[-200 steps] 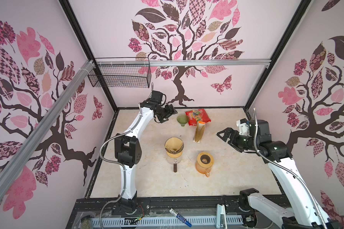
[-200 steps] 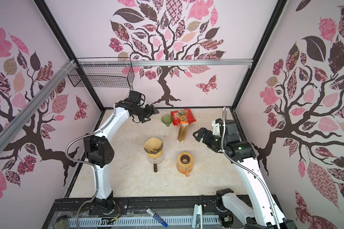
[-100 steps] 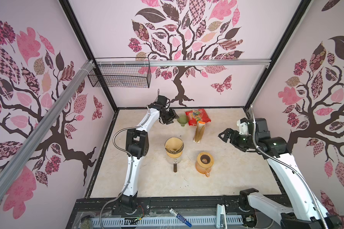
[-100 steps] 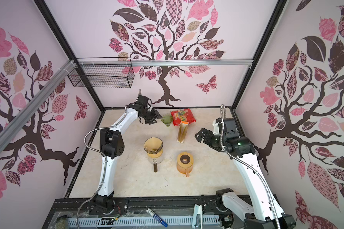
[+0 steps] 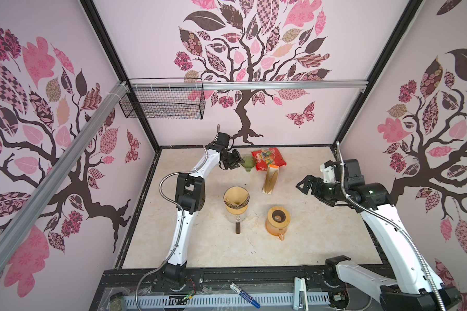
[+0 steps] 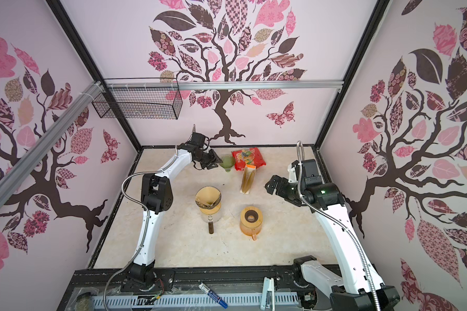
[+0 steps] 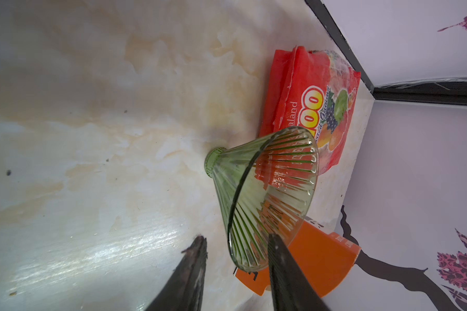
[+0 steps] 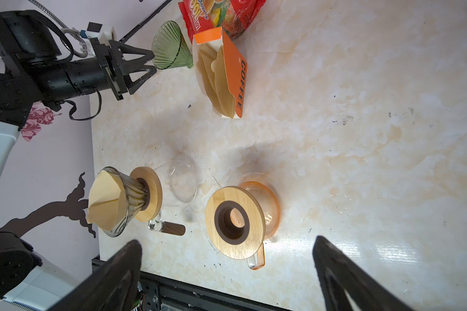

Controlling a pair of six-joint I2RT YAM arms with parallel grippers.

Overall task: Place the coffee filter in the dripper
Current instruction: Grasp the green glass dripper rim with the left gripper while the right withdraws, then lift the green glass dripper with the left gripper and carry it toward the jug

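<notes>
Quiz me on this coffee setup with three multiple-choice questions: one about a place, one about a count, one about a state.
1. Where does the green glass dripper stand?
A. Beside the red snack bag
B. On the orange carafe
C. In the wire basket

2. How many drippers hold a paper filter?
A. None
B. One
C. Two

3. How do the jaws of the right gripper stand?
A. Shut on a filter
B. Wide open, empty
C. Shut on the filter box

Answers:
1 A: it sits next to the bag at the back.
2 B: only the dripper on the clear carafe is lined; the green one is bare.
3 B: nothing sits between its spread jaws.
</notes>
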